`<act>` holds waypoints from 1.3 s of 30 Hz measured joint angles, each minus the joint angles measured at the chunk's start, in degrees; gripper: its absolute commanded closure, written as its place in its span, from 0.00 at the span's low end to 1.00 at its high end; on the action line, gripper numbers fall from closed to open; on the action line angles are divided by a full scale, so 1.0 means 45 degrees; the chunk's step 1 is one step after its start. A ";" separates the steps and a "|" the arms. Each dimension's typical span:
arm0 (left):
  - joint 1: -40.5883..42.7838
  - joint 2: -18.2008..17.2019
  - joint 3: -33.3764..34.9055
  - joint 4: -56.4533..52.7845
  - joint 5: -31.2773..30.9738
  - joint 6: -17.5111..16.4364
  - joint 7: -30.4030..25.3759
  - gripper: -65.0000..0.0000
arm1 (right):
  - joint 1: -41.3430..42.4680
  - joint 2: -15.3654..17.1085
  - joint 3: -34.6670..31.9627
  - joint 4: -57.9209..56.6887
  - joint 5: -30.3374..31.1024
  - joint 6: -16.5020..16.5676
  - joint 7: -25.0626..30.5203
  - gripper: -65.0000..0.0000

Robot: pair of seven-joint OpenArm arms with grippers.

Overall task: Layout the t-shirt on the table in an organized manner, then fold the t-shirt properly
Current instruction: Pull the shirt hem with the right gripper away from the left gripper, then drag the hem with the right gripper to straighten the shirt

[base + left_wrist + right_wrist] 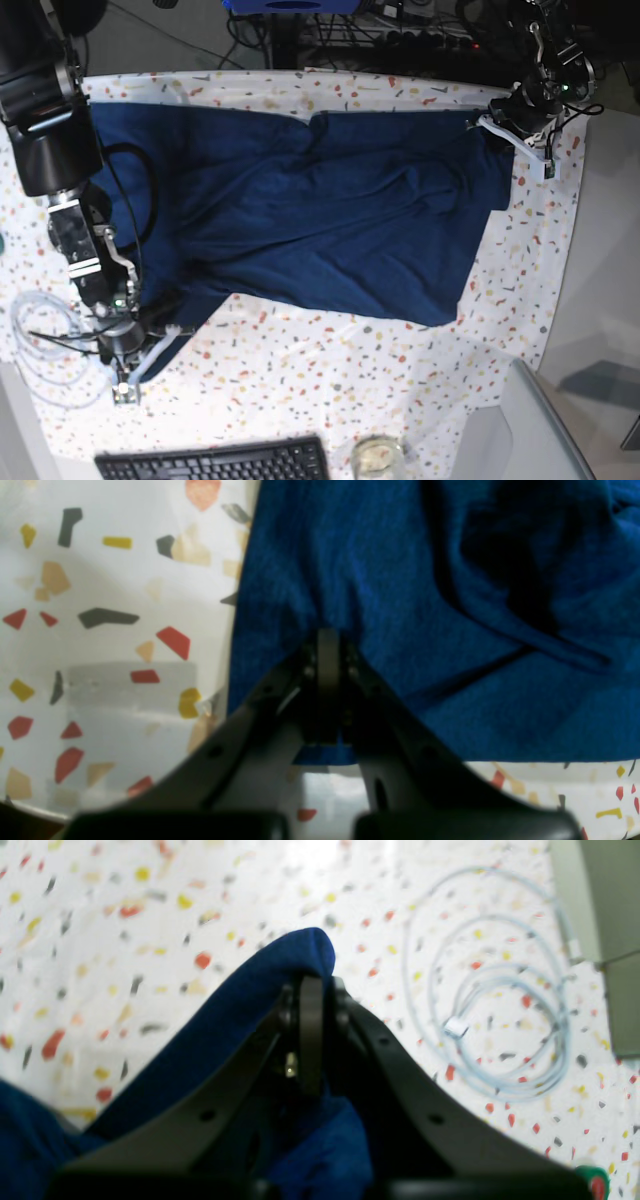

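Note:
The dark navy t-shirt [320, 220] lies spread over the speckled white table [400, 380], wrinkled, with its lower left corner drawn out toward the near edge. In the base view my left gripper [495, 125] sits at the shirt's far right corner. The left wrist view shows it [327, 632] shut on a pinch of the t-shirt [400, 580] close to the cloth's edge. My right gripper [135, 375] is at the near left. In the right wrist view it [312, 980] is shut on a raised fold of the t-shirt [280, 960], above the table [150, 915].
A coiled white cable [500, 1005] lies on the table just beyond my right gripper, at the left edge [40, 335] in the base view. A black keyboard [215, 462] and a small glass [375, 457] sit at the near edge. A grey box [600, 900] stands past the cable.

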 measured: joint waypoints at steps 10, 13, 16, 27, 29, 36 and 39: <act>0.0005 0.0000 0.0000 0.0000 -0.0005 0.0000 0.0005 1.00 | -0.0005 -0.0015 -0.0005 0.0000 0.0000 -0.0010 0.0801 0.99; 0.0005 0.0000 0.0000 0.0000 -0.0005 0.0000 0.0000 1.00 | -0.0010 -0.0107 -0.0005 0.0000 0.0005 -0.0010 0.0821 0.85; 0.0005 0.0000 0.0000 0.0000 -0.0005 -0.0005 0.0005 1.00 | -0.0005 -0.0107 -0.0005 0.0010 -0.0005 -0.0024 0.0821 0.53; 0.0024 -0.0019 0.0000 0.0005 -0.0010 0.0000 0.0000 1.00 | -0.1093 0.0141 -0.1554 0.2676 -0.0005 0.0306 -0.0568 0.38; 0.0024 -0.0015 0.0000 0.0005 -0.0005 -0.0005 0.0000 1.00 | -0.1103 -0.0204 -0.2137 0.2657 0.0058 0.1180 -0.1545 0.38; 0.0015 -0.0029 0.0000 0.0005 -0.0005 -0.0010 0.0034 1.00 | 0.0044 -0.0641 -0.2147 -0.0185 -0.0010 0.2176 -0.2166 0.38; 0.0019 -0.0029 0.0000 0.0005 -0.0005 -0.0015 0.0034 1.00 | 0.0369 -0.0651 -0.2127 -0.1146 -0.0087 0.2161 -0.2118 0.38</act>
